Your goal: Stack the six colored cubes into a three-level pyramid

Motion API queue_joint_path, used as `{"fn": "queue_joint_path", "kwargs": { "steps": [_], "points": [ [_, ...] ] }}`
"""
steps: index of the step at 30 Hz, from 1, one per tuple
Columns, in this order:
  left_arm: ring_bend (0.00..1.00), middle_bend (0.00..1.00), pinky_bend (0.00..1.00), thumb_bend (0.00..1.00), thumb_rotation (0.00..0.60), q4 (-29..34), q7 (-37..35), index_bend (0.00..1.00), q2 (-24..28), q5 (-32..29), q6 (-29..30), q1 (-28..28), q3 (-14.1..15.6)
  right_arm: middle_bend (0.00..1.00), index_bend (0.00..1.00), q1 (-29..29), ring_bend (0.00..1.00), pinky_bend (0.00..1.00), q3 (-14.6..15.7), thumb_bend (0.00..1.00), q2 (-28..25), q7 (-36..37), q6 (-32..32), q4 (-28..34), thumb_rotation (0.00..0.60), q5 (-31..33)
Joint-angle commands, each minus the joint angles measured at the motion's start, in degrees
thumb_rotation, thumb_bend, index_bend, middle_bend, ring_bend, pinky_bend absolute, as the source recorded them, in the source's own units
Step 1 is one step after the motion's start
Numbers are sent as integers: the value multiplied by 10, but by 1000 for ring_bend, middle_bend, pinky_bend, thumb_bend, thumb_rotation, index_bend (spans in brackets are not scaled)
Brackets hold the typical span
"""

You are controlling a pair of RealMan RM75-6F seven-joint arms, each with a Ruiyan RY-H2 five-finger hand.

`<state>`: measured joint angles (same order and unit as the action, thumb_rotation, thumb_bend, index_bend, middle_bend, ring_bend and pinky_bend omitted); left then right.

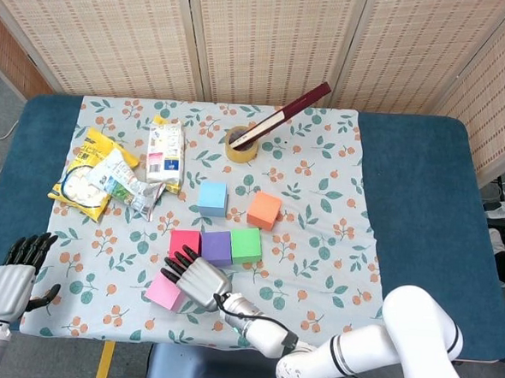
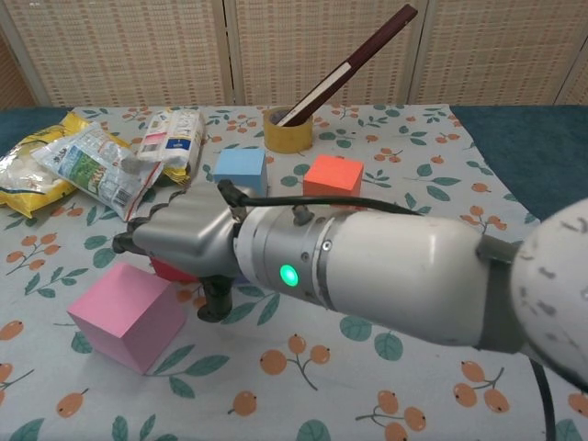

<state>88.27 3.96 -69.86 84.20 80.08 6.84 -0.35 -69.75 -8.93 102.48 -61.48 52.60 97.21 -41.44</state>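
Observation:
Red [image 1: 183, 240], purple [image 1: 216, 246] and green [image 1: 246, 243] cubes sit in a touching row at mid-cloth. Behind the row stand the blue cube [image 1: 212, 197] and the orange cube [image 1: 264, 209], apart from each other. The pink cube [image 1: 160, 291] lies alone at the front left. My right hand [image 1: 197, 280] hovers at the pink cube's right edge, fingers spread and holding nothing. In the chest view this right hand [image 2: 184, 234] hides the purple and green cubes, and its thumb hangs beside the pink cube [image 2: 129, 314]. My left hand [image 1: 11, 281] hovers open at the table's front left corner.
Snack bags [image 1: 107, 176] and a white packet [image 1: 165, 154] lie at the back left. A yellow tape roll [image 1: 242, 145] with a dark red stick [image 1: 287, 112] leaning in it stands at the back centre. The floral cloth [image 1: 335, 245] covers a blue table [image 1: 423, 208].

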Motion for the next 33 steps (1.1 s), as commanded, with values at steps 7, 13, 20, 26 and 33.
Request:
{"fn": "queue_joint_path", "kwargs": {
  "steps": [7,13,20,26,33],
  "points": [
    [0,37,50,314,600,-4,14,0,-8,-16,-8,3,-7,0,0,-53,0,0,-11,217,23,9,-31,-56,600,19],
    [0,36,50,315,600,-5,12,0,-6,-22,-9,3,-10,0,0,-78,0,0,-2,217,40,3,-36,-69,600,32],
    [0,37,50,314,600,-6,6,0,-3,-21,-6,2,-11,29,36,-91,0,0,7,218,59,3,-21,-82,600,35],
    [0,37,50,313,600,-6,5,0,-2,-20,-7,3,-11,250,269,-92,0,0,6,217,75,12,-3,-93,600,38],
    [0,37,50,313,600,-6,4,0,-2,-20,-6,2,-11,360,473,-85,28,0,5,217,87,33,14,-106,600,12]
  ]
}}
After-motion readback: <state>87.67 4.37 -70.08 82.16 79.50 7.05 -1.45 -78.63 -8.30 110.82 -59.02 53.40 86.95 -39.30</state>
